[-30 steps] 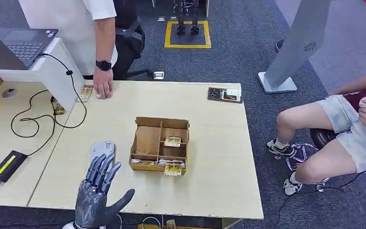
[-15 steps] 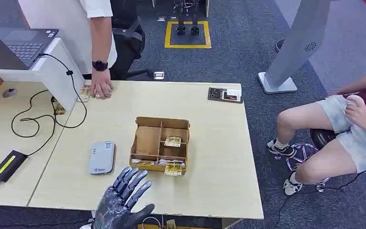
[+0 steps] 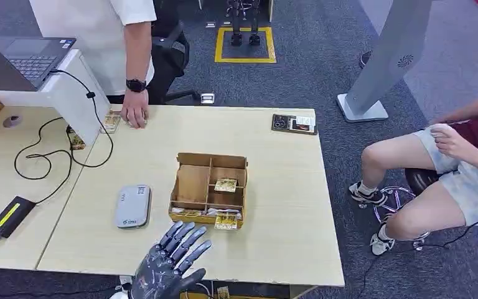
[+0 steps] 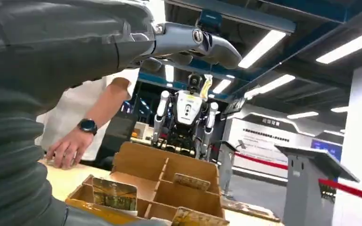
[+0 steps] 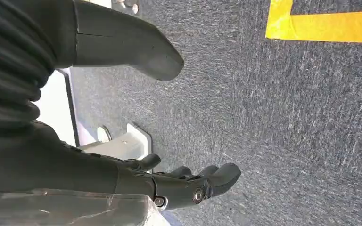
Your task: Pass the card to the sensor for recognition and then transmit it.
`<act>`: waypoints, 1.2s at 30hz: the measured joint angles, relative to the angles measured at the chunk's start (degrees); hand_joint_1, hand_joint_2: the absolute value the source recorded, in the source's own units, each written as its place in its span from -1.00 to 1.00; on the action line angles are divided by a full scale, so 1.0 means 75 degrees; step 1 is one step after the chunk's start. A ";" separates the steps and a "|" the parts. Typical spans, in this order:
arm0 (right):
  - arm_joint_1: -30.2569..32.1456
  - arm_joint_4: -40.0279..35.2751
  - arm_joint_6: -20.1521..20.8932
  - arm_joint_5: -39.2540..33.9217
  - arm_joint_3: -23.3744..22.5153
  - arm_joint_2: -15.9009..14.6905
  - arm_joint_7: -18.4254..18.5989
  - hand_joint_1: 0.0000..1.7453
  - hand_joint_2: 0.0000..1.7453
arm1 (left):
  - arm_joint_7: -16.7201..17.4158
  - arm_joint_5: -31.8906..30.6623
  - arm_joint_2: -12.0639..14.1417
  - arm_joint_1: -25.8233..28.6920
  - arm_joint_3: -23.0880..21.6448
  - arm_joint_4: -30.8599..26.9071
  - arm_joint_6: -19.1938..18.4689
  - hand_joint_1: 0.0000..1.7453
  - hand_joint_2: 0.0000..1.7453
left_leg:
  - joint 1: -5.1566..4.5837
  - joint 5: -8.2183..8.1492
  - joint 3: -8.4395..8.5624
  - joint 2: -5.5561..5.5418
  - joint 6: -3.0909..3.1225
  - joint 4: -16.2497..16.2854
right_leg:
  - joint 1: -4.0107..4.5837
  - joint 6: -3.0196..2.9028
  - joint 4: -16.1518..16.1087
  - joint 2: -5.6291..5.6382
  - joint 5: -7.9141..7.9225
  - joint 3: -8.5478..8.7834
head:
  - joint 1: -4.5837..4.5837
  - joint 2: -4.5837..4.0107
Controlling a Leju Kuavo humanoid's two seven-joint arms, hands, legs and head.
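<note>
Risk judged: snagging a divider of the cardboard box [image 3: 209, 189] or tipping it, given the open left hand [image 3: 169, 265] low at the near table [image 3: 286, 205] edge, just short of the box front. Could also pinch two cards at once. Card [image 3: 226, 220] leaning at the box's near wall, another card [image 3: 225, 184] in a middle compartment; grey sensor [image 3: 132, 205] just left of the box. Left fingers spread, nothing held. Right hand [image 5: 188, 186] hung over carpet, loosely open, empty
</note>
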 joint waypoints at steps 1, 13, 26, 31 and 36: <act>-0.0017 0.0055 -0.0038 0.0000 0.0006 -0.0029 0.0023 -1.00 1.00 | 0.0298 -0.0163 -0.0009 -0.0043 0.0000 0.0035 0.0000 -1.00 1.00 | 0.0000 0.0000 0.0000 0.0000 0.0000 0.0000 | 0.0000 0.0000 0.0000 0.0000 0.0000 0.0000 | 0.0000 0.0000; -0.0104 0.0370 -0.0180 0.0000 0.0146 -0.0093 0.0271 -1.00 1.00 | 0.3991 -0.1010 -0.0078 -0.0957 -0.0615 0.0787 -0.0539 -1.00 1.00 | 0.0000 0.0003 0.0003 0.0000 -0.0003 0.0001 | 0.0000 -0.0002 0.0001 0.0002 0.0003 0.0003 | 0.0000 0.0000; -0.0100 0.0384 -0.0076 -0.0003 0.0245 -0.0093 0.0367 -1.00 1.00 | 0.4948 -0.1564 -0.0388 -0.1059 -0.0638 0.0903 -0.1101 -1.00 1.00 | 0.0000 0.0000 0.0001 0.0000 -0.0001 0.0001 | 0.0000 0.0000 0.0000 0.0002 0.0002 0.0001 | 0.0000 0.0000; -0.0105 0.0379 -0.0067 0.0000 0.0309 -0.0093 0.0399 -1.00 1.00 | 0.4918 -0.1491 -0.0364 -0.1199 -0.0638 0.0953 -0.1113 -1.00 1.00 | 0.0000 0.0001 0.0003 0.0000 -0.0001 0.0001 | 0.0000 -0.0001 0.0001 0.0002 0.0002 0.0001 | -0.0003 0.0000; -0.0109 0.0382 -0.0067 -0.0003 0.0402 -0.0093 0.0428 -1.00 1.00 | 0.5534 -0.2302 -0.0338 -0.1333 -0.0638 0.1035 -0.1434 -1.00 1.00 | 0.0000 0.0001 0.0001 -0.0001 -0.0001 0.0001 | 0.0000 -0.0001 0.0001 0.0002 0.0002 0.0001 | 0.0000 0.0000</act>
